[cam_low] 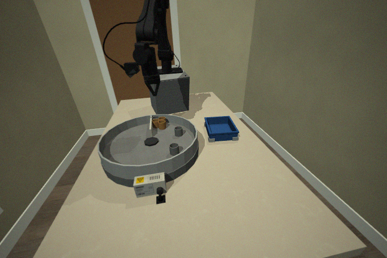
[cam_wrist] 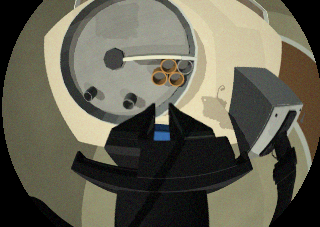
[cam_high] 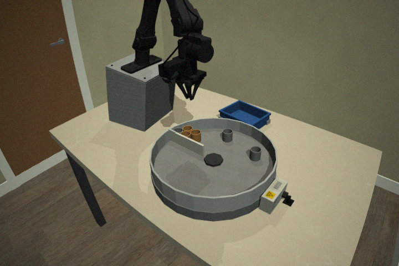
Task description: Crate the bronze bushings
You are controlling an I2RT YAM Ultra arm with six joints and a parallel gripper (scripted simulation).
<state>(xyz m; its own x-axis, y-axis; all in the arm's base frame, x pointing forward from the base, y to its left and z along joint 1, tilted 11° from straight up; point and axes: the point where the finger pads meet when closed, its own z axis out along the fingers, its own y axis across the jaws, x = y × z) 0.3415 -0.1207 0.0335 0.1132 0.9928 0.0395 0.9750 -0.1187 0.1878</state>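
Three bronze bushings stand clustered on the turntable beside the pale divider bar. A steel bushing stands against them near the rim. Two more steel bushings stand apart, one nearer the cluster and one farther round. The blue crate looks empty. My gripper is slightly open and empty, high above the table beyond the turntable's rim.
The grey pedestal stands behind the turntable. A dark hub sits at the turntable's centre. A labelled control box and a small black fixture are beside the turntable.
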